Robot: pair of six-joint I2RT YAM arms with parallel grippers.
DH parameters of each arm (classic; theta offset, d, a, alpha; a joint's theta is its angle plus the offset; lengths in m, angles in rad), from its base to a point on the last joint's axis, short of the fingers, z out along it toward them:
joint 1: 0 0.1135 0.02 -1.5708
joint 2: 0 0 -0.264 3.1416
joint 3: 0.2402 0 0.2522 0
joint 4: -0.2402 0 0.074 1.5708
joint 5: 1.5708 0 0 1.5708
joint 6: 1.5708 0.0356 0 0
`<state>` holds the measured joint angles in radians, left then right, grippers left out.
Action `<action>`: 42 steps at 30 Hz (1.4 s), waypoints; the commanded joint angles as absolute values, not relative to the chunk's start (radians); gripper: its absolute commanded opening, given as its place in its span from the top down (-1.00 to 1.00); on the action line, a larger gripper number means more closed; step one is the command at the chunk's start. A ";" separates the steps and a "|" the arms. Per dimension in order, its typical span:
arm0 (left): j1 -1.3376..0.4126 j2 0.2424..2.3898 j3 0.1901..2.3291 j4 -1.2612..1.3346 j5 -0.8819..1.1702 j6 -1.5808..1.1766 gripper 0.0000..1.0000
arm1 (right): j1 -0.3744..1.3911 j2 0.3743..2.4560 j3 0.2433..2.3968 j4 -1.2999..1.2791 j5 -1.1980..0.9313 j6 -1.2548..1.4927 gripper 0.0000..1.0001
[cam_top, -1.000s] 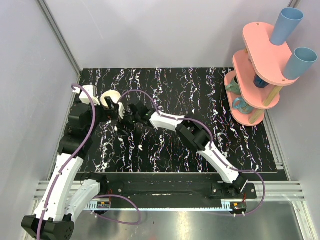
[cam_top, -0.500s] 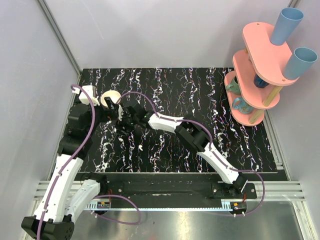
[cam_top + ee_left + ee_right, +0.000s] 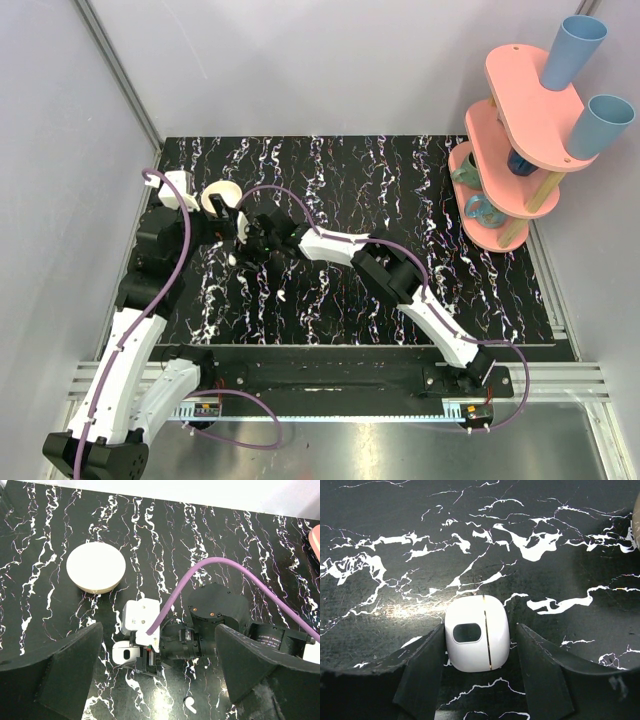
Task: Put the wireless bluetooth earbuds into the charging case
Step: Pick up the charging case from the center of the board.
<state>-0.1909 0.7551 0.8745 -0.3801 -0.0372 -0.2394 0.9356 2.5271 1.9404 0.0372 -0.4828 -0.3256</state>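
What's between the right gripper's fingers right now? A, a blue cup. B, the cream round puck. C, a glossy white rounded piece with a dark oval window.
C: the right wrist view shows the glossy white rounded piece lying on the table between the fingers of the right gripper.

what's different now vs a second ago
The right arm reached slightly further left. The right gripper sits with a finger on either side of the white charging case on the table, not visibly clamped. Nothing was picked up or released. The left arm, charging case, earbud and cup rack stayed put.
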 commanded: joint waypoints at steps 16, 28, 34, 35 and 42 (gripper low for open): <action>-0.186 0.767 0.885 -0.328 -0.006 -0.245 -0.98 | 0.933 2.313 1.609 0.239 -0.361 -0.262 0.26; -0.186 0.776 0.903 -0.327 0.031 -0.271 -0.98 | 0.930 1.993 1.295 0.480 -0.203 -0.304 0.64; -0.186 0.816 0.919 -0.321 0.051 -0.302 -0.98 | 0.923 1.815 1.206 0.463 -0.184 -0.342 0.63; -0.186 0.824 0.920 -0.315 0.055 -0.316 -0.98 | 0.920 1.793 1.175 0.468 -0.173 -0.359 0.63; -0.186 0.876 0.948 -0.270 0.130 -0.364 -0.98 | 0.882 1.582 1.052 0.483 -0.189 -0.442 0.54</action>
<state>-0.1909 0.8551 0.8841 -0.3611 0.0509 -0.3202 0.9154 1.6859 1.0977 0.4313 -0.1844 -0.3756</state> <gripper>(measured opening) 0.987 0.535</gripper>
